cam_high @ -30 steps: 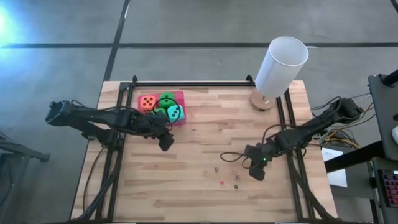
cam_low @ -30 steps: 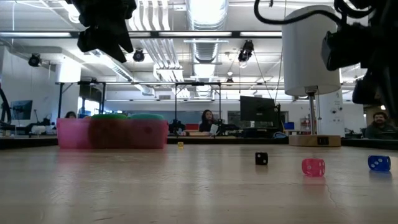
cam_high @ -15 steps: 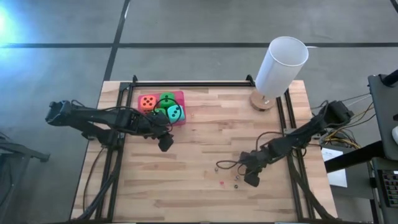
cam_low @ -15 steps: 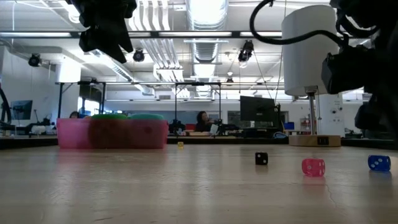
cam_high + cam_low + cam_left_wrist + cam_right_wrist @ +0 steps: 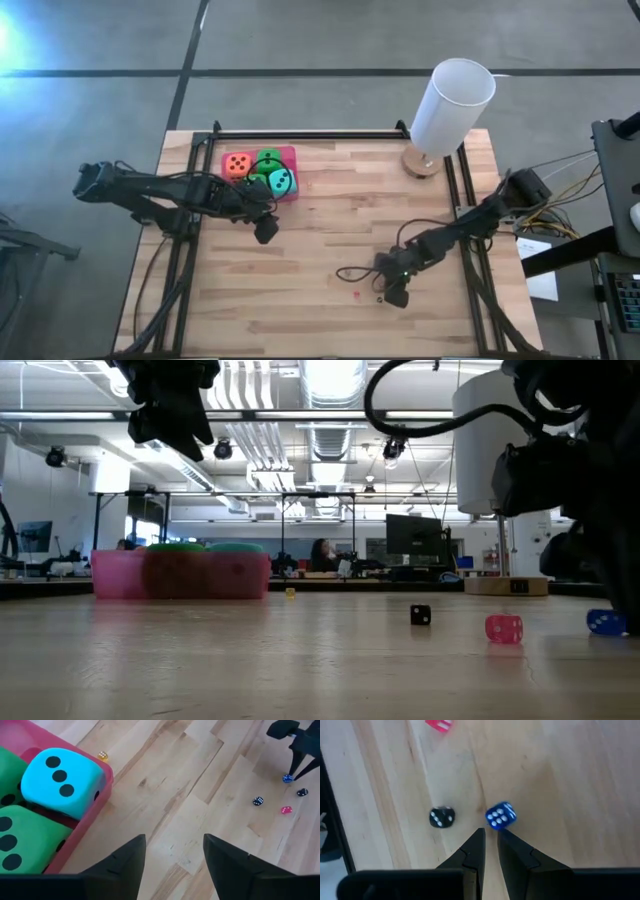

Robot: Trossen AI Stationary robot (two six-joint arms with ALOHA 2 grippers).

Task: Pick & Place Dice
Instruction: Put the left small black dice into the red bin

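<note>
Right gripper [image 5: 394,297] has slid inward over the surface [image 5: 330,250], fingers pressed nearly together above a tiny blue die [image 5: 500,815]. Left gripper [image 5: 266,233] hangs half spread beside the pink tray [image 5: 291,170]. Dice [image 5: 262,172] sit in the tray: orange, two green, teal, black pips. No readable writing. White cylinder [image 5: 450,104] stands well apart.

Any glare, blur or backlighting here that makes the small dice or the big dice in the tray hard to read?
High view: bright flare at the left edge, and the small dice show only as specks. Low view: ceiling lights backlight the arms into silhouettes; the pink tray looks soft. Right wrist view: blue die crisp, pink die smeared. Left wrist view: teal die sharp.
</note>
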